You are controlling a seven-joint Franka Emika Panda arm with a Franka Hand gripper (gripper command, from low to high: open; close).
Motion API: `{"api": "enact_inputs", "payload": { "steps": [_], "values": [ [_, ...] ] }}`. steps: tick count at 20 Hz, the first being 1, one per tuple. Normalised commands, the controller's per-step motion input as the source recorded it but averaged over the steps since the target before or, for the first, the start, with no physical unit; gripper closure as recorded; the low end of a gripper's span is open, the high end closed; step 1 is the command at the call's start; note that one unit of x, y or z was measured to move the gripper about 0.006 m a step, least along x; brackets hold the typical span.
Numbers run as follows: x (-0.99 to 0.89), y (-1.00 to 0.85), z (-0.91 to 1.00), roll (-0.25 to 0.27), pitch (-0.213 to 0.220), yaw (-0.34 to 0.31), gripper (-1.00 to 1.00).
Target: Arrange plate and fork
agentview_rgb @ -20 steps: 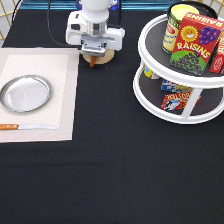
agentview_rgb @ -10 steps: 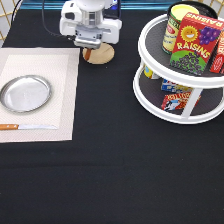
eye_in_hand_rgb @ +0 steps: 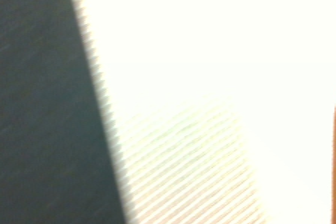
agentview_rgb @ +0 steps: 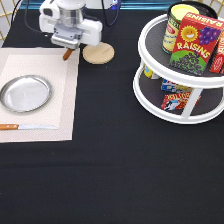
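Observation:
The silver plate lies on the pale placemat at the exterior view's left. My gripper hovers over the mat's top right corner, just left of the round wooden coaster. A brown wooden handle, the fork, sticks out from under the hand, so the gripper is shut on it; its tines are hidden. The wrist view shows the bright placemat edge against the black table.
A wooden-handled knife lies on the mat below the plate. A white two-tier turntable rack with a raisins box, a can and other groceries stands at the exterior view's right. Black tablecloth covers the table.
The gripper has moved left with the fork, from over the wooden coaster to the placemat's top right corner. Plate and knife have not moved.

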Motion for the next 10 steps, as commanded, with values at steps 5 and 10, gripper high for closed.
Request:
{"api": "enact_inputs", "payload": {
  "steps": [5,10],
  "values": [
    [0.35,-0.94,0.05,0.0,0.0,-0.017,1.0],
    [0.18,-0.66,0.08,0.005,-0.001,-0.118,1.0]
  ]
}}
